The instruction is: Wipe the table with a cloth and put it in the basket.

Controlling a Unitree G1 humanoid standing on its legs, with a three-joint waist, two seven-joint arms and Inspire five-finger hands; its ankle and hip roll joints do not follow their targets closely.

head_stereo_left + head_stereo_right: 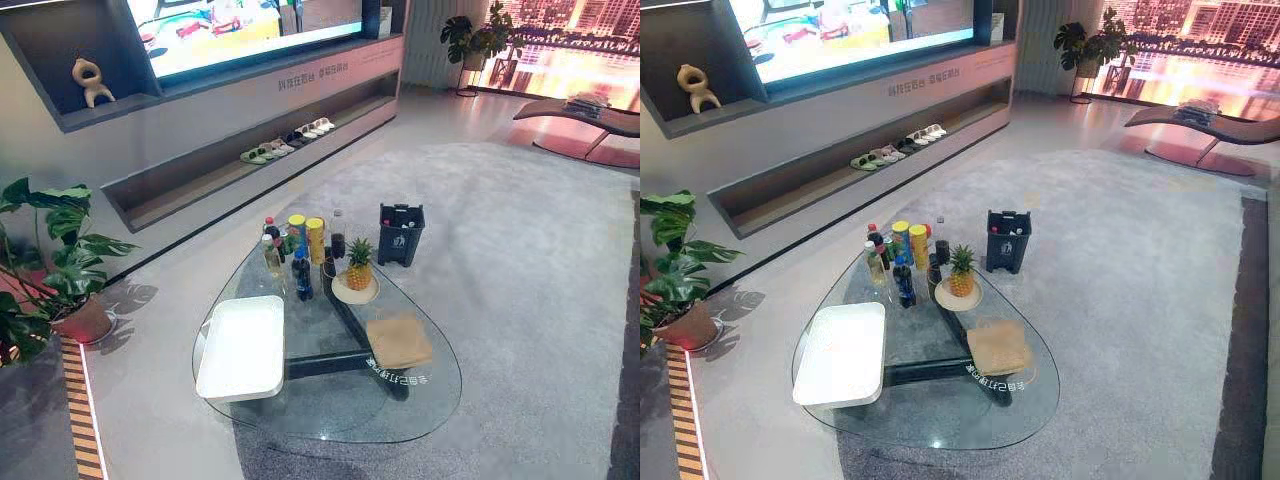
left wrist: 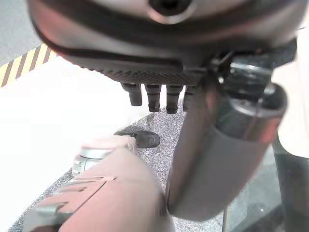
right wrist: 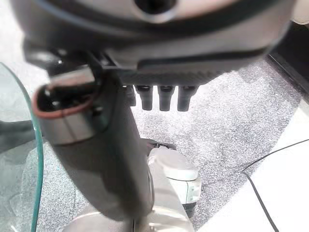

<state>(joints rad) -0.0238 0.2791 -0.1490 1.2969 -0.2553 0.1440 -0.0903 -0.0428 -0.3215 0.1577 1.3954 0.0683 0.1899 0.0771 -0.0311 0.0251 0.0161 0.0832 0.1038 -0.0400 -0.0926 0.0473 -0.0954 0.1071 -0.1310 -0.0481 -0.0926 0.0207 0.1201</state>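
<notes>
With left hand (image 2: 145, 72) and right hand (image 3: 169, 72) apparently slack and empty: reach forward to cloth (image 1: 398, 340) well ahead, flatten fingers on it, sweep table (image 1: 330, 410); basket (image 1: 401, 233) farther beyond.

Glossy clear glass table (image 1: 330, 412), matt tan cloth (image 1: 398, 341), smooth white tray (image 1: 240, 350), perhaps plastic

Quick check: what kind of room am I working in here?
Probably a living-room showroom: a big wall screen, slippers lined on the low shelf beneath it, and a glass coffee table on grey carpet.
</notes>
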